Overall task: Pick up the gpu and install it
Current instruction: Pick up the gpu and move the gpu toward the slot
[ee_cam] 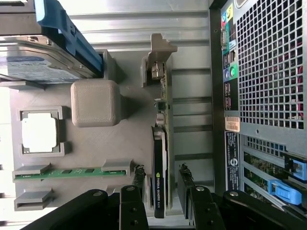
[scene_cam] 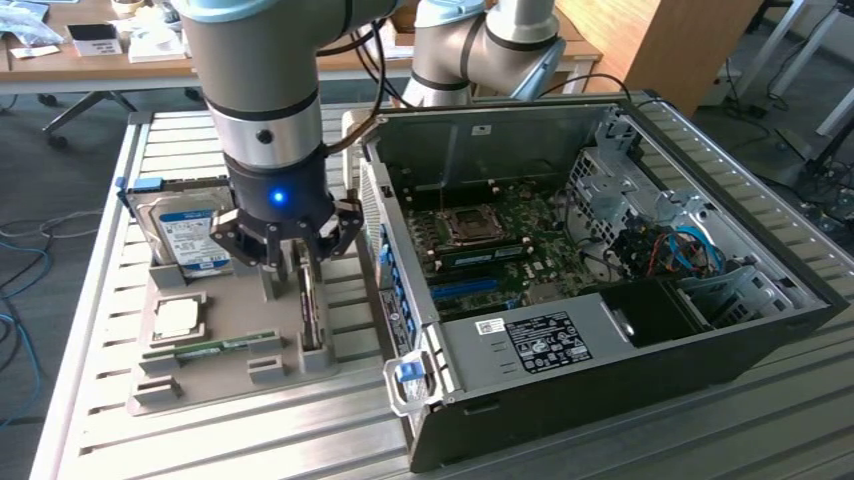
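Thin green circuit-card gpu [ee_cam: 159, 167] stands edgewise in the grey slotted tray [ee_cam: 129, 139], long axis alongside the black computer case [ee_cam: 268, 62] (silver bracket [ee_cam: 156, 72] toward the blue-labelled hard drive [ee_cam: 38, 67]). Black gripper [ee_cam: 161, 178] fingers [ee_cam: 139, 178] straddle it, spread, grasping nothing.

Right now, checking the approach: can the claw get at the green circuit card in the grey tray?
Probably yes: the open claw straddles the thin green circuit card, with nothing between them.

Silver-grey arm [scene_cam: 267, 110] has black jaws, blue light [scene_cam: 278, 197].
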### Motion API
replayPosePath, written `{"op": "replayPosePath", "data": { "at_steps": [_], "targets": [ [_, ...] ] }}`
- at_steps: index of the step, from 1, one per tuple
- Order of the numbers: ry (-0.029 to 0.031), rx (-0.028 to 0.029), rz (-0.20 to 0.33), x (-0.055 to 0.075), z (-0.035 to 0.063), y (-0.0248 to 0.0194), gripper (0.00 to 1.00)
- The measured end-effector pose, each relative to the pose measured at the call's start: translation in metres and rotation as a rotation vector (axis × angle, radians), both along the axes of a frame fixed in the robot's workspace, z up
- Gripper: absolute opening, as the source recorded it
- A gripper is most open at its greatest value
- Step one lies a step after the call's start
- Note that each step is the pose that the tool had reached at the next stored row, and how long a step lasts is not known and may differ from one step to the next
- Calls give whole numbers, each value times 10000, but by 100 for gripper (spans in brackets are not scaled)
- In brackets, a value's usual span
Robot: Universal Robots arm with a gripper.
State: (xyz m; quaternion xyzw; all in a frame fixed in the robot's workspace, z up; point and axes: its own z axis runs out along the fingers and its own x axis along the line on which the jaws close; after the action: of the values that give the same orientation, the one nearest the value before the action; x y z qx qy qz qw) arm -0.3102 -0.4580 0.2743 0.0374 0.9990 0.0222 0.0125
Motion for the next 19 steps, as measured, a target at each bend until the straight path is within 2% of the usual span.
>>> {"op": "replayPosePath", "data": {
  "at_steps": [19],
  "targets": [
    [1, -1, 0, 13, -103, 2, 42]
  ]
}}
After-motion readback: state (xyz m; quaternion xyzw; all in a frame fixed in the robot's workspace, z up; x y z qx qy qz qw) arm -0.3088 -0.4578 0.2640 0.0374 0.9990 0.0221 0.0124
